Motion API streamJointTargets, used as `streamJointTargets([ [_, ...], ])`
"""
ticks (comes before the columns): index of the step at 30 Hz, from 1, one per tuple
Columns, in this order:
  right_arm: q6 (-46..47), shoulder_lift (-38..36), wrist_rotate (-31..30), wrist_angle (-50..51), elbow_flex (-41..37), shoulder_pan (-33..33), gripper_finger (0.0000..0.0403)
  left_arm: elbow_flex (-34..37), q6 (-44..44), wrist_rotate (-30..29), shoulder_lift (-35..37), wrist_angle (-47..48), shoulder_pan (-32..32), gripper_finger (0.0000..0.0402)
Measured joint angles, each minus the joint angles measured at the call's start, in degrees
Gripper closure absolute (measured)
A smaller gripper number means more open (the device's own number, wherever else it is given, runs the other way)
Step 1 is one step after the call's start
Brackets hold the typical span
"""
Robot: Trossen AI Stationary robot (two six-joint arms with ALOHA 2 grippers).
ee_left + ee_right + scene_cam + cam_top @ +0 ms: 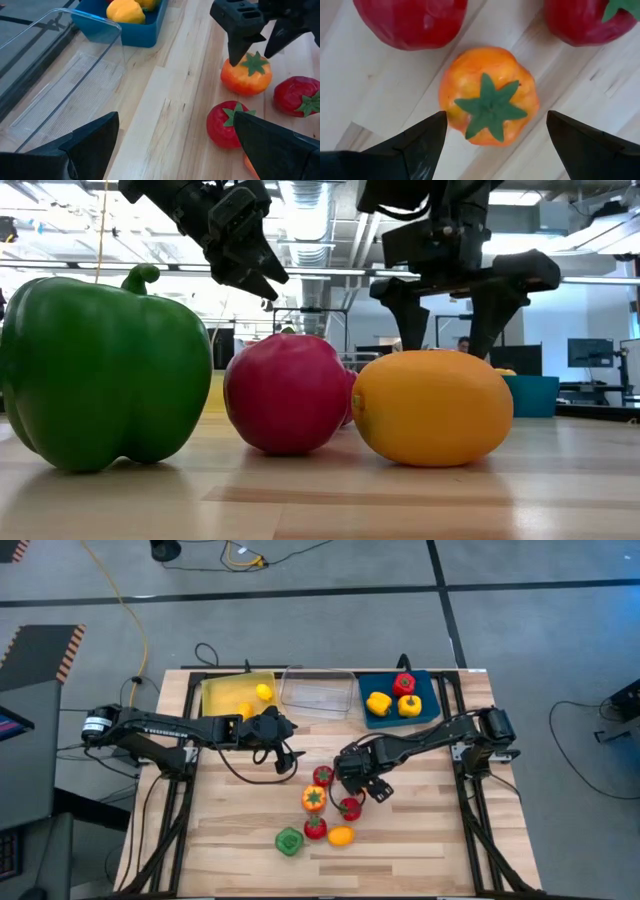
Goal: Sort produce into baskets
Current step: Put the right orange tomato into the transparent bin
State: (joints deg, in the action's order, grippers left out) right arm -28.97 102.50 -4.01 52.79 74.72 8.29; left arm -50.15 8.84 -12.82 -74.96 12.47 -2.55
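On the table lie two orange green-topped tomatoes (314, 799), three red ones (323, 776) (349, 808) (315, 828), a green pepper (289, 841) and an orange citrus (341, 836). My right gripper (355, 785) hangs open above an orange tomato (489, 95), pointing down, a finger on either side and clear of it. My left gripper (285, 755) is open and empty near the table's middle, in front of the clear basket (318, 692). The yellow basket (237, 695) holds two yellow fruits. The blue basket (400, 698) holds two yellow peppers and a red one.
The three baskets stand in a row along the far edge. The two grippers are close together, with the red tomato (227, 125) between them. Bare wood lies left and right of the produce cluster. In the low view the green pepper (100, 370) and citrus (432, 408) stand nearest the front edge.
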Motion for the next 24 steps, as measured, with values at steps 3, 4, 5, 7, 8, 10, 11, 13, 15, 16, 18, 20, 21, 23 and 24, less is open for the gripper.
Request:
streamJointTargets([
  [3, -0.1, 0.0, 1.5, -1.7, -0.9, -0.2, 0.0035, 0.0, 0.0, 0.0, 0.0, 0.0, 0.0, 0.0019],
  [4, -0.1, 0.0, 2.0, -2.2, -1.4, -0.2, 0.0035, 0.0, 0.0, 0.0, 0.0, 0.0, 0.0, 0.0019],
  [5, -0.1, 0.0, 2.3, -2.5, -1.7, -0.2, 0.0035, 0.0, 0.0, 0.0, 0.0, 0.0, 0.0, 0.0019],
  [7, -0.1, 0.0, 2.3, -2.9, -2.2, -0.2, 0.0035, 0.0, 0.0, 0.0, 0.0, 0.0, 0.0, 0.0019],
  [8, 0.0, 0.0, 2.3, -3.3, -2.4, -0.2, 0.0035, 0.0, 0.0, 0.0, 0.0, 0.0, 0.0, 0.0019],
  [10, 0.0, 0.0, 2.3, -4.1, -3.0, -0.2, 0.0035, 0.0, 0.0, 0.0, 0.0, 0.0, 0.0, 0.0019],
  [11, 0.0, -0.1, 2.3, -4.2, -3.3, -0.2, 0.0035, 0.0, 0.0, 0.0, 0.0, 0.0, 0.0, 0.0019],
  [13, 0.0, -0.1, 2.3, -4.6, -3.9, -0.2, 0.0035, 0.0, 0.0, 0.0, 0.0, 0.0, 0.0, 0.0019],
  [15, 0.1, -0.2, 2.3, -4.9, -4.5, -0.2, 0.0035, 0.0, 0.0, 0.0, 0.0, 0.0, 0.0, 0.0019],
  [16, 0.5, -0.2, 2.3, -4.9, -4.6, -0.2, 0.0035, 0.0, 0.0, 0.0, 0.0, 0.0, 0.0, 0.0019],
  [18, 2.4, -0.2, 2.3, -5.1, -4.6, -0.2, 0.0038, 0.0, 0.0, 0.0, 0.0, 0.0, 0.0, 0.0019],
  [20, 4.2, -0.2, 2.4, -5.5, -4.7, -0.2, 0.0044, 0.0, 0.0, 0.0, 0.0, 0.0, 0.0, 0.0019],
  [21, 4.6, -0.2, 2.4, -5.7, -4.7, -0.2, 0.0048, 0.0, 0.0, 0.0, 0.0, 0.0, 0.0, 0.0019],
  [23, 5.0, -0.2, 2.4, -5.7, -4.7, -0.2, 0.0059, 0.0, 0.0, 0.0, 0.0, 0.0, 0.0, 0.0019],
  [24, 5.0, -0.2, 2.4, -5.7, -4.7, -0.2, 0.0065, 0.0, 0.0, 0.0, 0.0, 0.0, 0.0, 0.0019],
])
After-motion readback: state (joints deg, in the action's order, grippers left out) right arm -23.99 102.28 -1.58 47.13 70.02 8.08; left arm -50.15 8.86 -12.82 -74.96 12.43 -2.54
